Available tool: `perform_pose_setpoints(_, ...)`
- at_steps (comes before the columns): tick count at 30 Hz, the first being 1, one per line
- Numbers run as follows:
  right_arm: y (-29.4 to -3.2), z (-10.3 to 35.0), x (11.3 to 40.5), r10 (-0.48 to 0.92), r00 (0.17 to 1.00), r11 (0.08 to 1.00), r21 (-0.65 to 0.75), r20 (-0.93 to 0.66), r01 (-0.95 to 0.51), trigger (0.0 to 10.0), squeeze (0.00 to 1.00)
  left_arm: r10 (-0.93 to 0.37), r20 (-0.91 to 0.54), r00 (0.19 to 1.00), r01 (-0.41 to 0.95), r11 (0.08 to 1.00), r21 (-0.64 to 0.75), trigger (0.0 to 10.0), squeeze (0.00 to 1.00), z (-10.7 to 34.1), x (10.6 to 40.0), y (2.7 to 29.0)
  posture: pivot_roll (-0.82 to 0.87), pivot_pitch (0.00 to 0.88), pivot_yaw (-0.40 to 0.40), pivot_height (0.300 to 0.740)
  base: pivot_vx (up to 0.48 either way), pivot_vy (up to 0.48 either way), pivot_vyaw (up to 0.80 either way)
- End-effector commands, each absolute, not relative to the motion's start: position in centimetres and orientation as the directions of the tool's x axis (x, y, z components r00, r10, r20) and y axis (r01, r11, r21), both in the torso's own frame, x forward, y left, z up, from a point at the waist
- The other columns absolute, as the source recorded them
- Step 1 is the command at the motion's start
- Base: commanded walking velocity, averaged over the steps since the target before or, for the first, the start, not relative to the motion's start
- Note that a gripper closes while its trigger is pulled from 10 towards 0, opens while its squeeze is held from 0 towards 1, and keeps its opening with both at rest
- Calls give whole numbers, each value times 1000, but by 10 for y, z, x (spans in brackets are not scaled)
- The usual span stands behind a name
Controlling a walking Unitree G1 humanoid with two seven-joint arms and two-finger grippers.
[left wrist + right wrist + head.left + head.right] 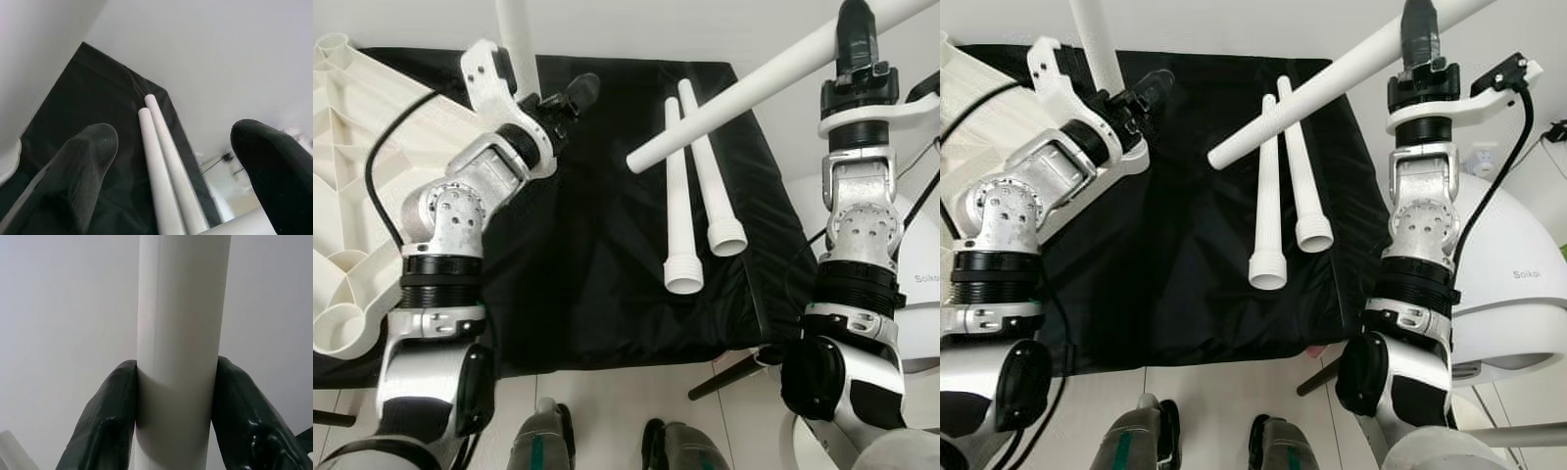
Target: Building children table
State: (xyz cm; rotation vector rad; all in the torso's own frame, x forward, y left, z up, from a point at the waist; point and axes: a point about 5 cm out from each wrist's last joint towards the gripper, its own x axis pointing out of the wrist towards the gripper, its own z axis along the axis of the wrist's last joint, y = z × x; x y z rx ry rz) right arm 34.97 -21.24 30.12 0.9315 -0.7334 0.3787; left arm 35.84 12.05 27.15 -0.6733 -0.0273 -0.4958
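White plastic leg point(773, 78) sits clamped in my right claw point(176, 396), fingers pressed on either side of its shaft; its long axis runs diagonally, free end hanging over the middle of the black cloth point(597, 294). My left claw point(171, 161) is spread open and empty, over the far middle part of the cloth. Two more legs point(690, 196) lie side by side on the cloth. The ribbed white table panel point(342, 196) lies at the left edge, nearer my left arm.
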Motion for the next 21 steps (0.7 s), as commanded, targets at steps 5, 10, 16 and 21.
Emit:
perform_pose_setpoints(5,-210,309,352,-40,665,527,581,746,-620,10000,0,-456,186,870,445,567,-693,10000,0,266,350,99,62,117,-37,740,0,0,0)
perform_pose_setpoints(10,-215,312,354,-66,647,521,580,759,-627,10000,0,-470,197,860,432,467,-772,10000,0,268,341,75,71,120,-37,740,0,0,0)
perform_pose_setpoints(16,-216,315,355,-80,630,511,574,773,-639,10000,0,-469,190,862,408,422,-810,10000,0,267,339,63,73,122,-34,740,0,0,0)
perform_pose_setpoints(21,-220,320,356,-103,613,502,573,784,-648,10000,0,-441,178,880,370,399,-839,10000,0,266,341,61,72,121,-31,740,0,0,0)
